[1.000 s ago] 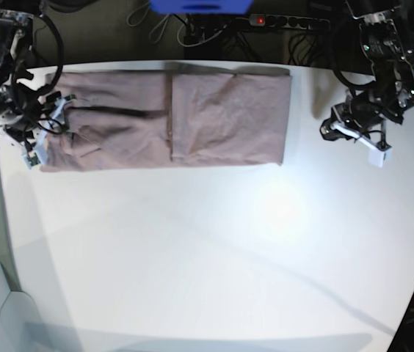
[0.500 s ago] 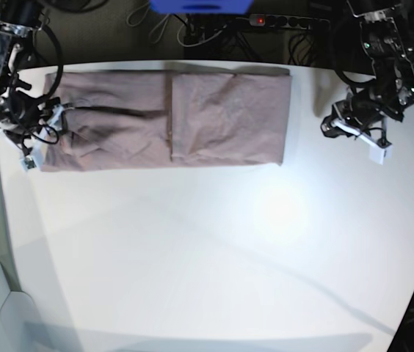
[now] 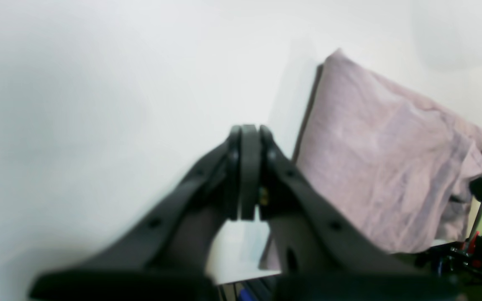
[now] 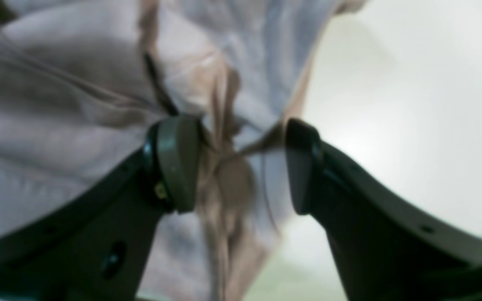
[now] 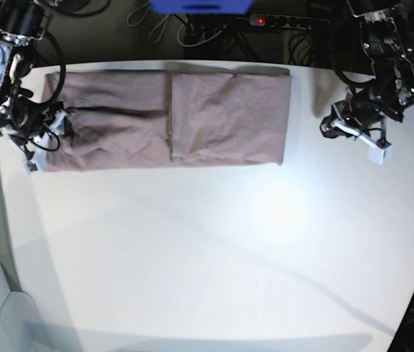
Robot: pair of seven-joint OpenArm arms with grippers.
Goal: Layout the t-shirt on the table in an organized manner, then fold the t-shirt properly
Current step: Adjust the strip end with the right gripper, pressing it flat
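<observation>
mauve and matte, the t-shirt [image 5: 170, 119] lies as a long folded band along the far edge of the table [image 5: 214, 249], one layer lapped over another with a dark vertical seam line near the middle. its right end is squared off with a clean straight edge; its left end is rumpled, with bunched folds and a dark crease running sideways. the cotton looks soft and faintly wrinkled all over, while the tabletop is smooth white with a bright glare patch and rounded edges.

the right gripper [image 4: 241, 163] sits at the rumpled left end, its jaws spread wide with a gathered ridge of cloth between them; the blurred view does not settle whether the pads press the fabric. the left gripper [image 3: 247, 138] is clenched on nothing, its dark curved fingers meeting flat, hovering over bare table just beside the shirt's squared end.
</observation>
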